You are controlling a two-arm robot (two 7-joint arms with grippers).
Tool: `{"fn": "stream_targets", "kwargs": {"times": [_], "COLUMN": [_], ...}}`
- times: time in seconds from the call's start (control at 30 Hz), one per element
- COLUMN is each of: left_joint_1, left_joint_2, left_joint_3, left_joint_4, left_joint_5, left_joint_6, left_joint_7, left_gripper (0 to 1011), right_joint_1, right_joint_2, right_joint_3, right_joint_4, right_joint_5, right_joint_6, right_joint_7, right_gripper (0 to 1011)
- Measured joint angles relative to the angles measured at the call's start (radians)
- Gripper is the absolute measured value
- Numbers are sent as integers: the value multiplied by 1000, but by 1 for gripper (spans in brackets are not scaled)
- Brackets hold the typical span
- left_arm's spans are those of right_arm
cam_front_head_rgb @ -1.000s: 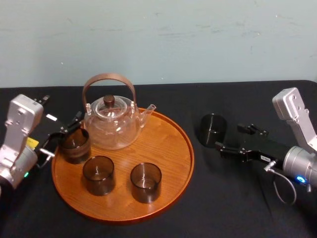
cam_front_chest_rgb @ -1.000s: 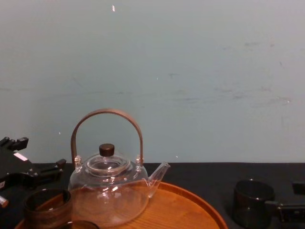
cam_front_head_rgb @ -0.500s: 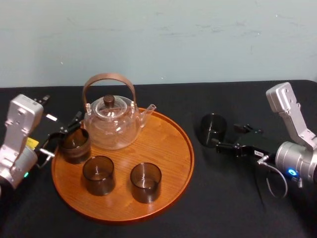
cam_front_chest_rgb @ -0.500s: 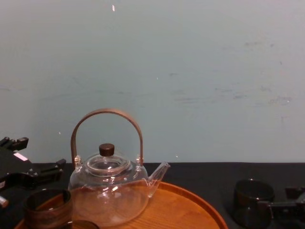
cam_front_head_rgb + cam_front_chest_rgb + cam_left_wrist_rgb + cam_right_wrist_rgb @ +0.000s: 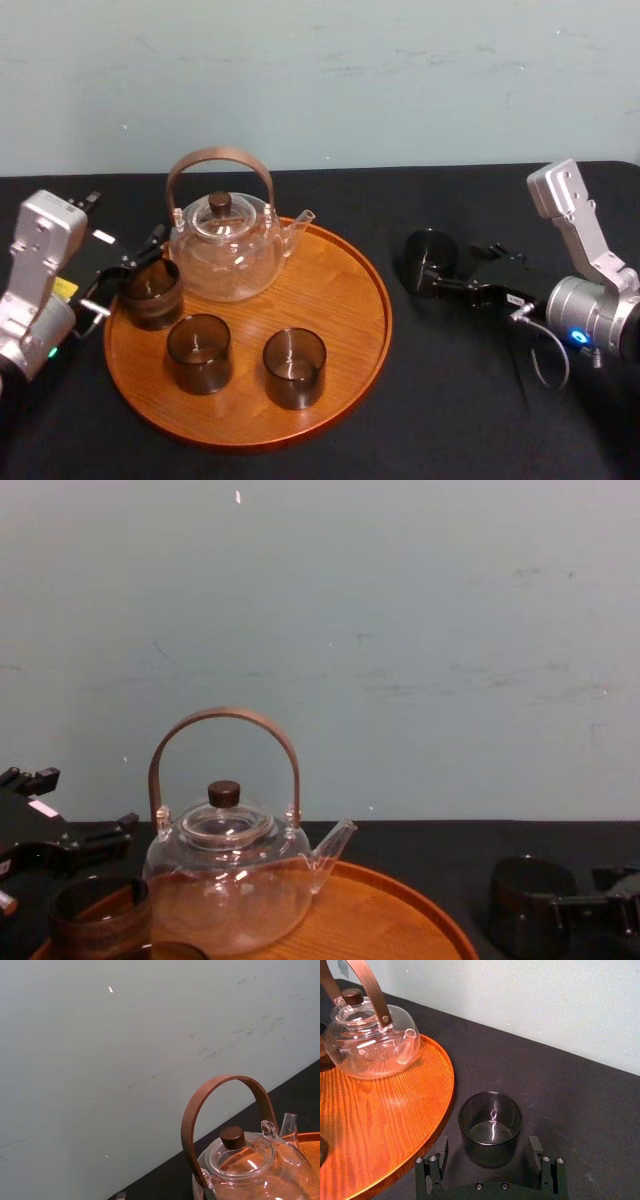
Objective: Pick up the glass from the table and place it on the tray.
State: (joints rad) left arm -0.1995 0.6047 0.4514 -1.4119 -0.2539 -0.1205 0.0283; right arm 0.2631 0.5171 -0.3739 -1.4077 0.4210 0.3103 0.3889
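Observation:
A dark smoky glass (image 5: 427, 260) stands upright on the black table, right of the round wooden tray (image 5: 345, 300). My right gripper (image 5: 452, 267) is open, with one finger on each side of the glass (image 5: 490, 1127) near its base and a gap to each finger (image 5: 434, 1170). From the chest the glass (image 5: 527, 905) sits at the lower right with a finger beside it. My left gripper (image 5: 128, 268) rests open at the tray's left edge, beside a glass (image 5: 152, 292) that stands on the tray.
A clear glass teapot (image 5: 225, 245) with an arched brown handle stands at the back of the tray. Two more dark glasses (image 5: 199, 352) (image 5: 294, 367) stand on the tray's front half. The tray's right edge is bare wood. A pale wall rises behind the table.
My right gripper has slid forward towards the glass on the table, so its fingers now flank it. The left arm, tray and teapot have not moved.

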Motion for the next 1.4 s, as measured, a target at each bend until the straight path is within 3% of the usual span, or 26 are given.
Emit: {"fn": "stream_targets", "kwargs": {"times": [0.6, 1.4], "left_joint_1": [0, 0], "left_joint_2": [0, 0], "left_joint_3": [0, 0], "left_joint_4": [0, 0], "left_joint_5": [0, 0], "left_joint_6": [0, 0], "left_joint_7": [0, 0], "left_gripper": [1001, 1002], "right_joint_1": [74, 128], "right_joint_2": [-55, -99], "right_joint_3": [-26, -44], "right_joint_4": [96, 165], "right_joint_5": [-80, -120], "right_joint_6": [-10, -8], "right_joint_7": [7, 35], "right_gripper": [1002, 1003]}}
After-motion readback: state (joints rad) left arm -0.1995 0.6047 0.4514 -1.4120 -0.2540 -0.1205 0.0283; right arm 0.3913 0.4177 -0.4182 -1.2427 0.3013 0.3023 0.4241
